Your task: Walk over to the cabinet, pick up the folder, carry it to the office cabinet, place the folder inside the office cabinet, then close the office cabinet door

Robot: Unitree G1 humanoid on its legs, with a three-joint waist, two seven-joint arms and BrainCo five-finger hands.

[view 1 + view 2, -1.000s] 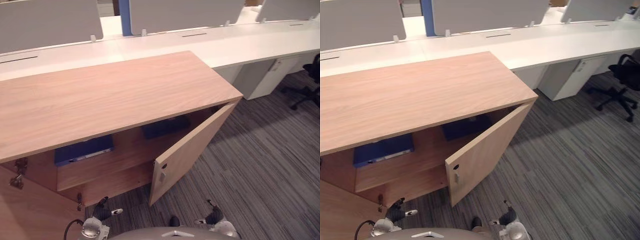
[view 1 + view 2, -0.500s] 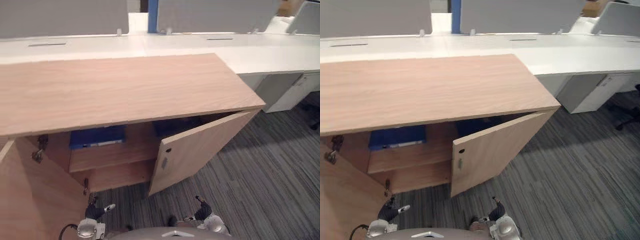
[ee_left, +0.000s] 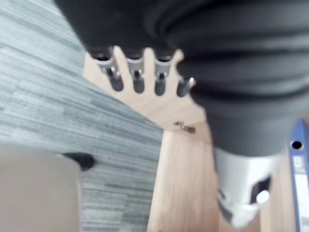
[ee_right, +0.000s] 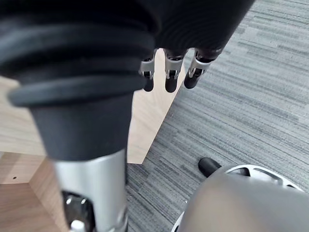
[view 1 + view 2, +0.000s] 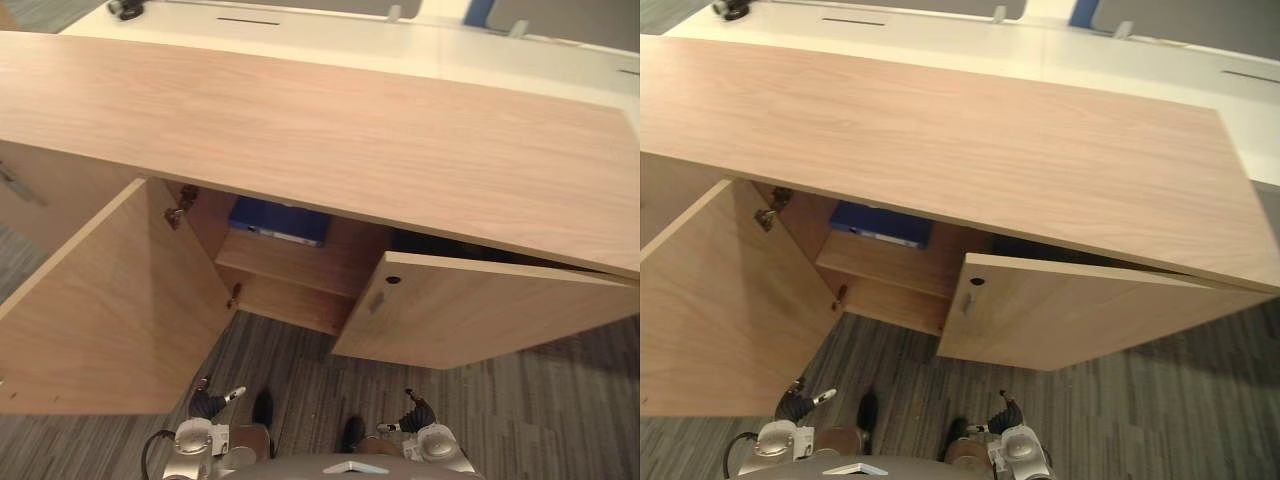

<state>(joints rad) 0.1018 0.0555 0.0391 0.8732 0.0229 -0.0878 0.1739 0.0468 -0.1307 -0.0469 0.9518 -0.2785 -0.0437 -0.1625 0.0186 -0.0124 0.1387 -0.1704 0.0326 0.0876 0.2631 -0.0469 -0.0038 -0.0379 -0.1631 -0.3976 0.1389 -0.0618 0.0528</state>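
Inside the cabinet, on the upper shelf at its left end, we see the blue folder lying flat. The left door stands wide open, and the right door is ajar. Near us, low over the carpet, the left hand and right hand hang well apart from the folder. Both have relaxed fingers and hold nothing. A white desk runs along the far side.
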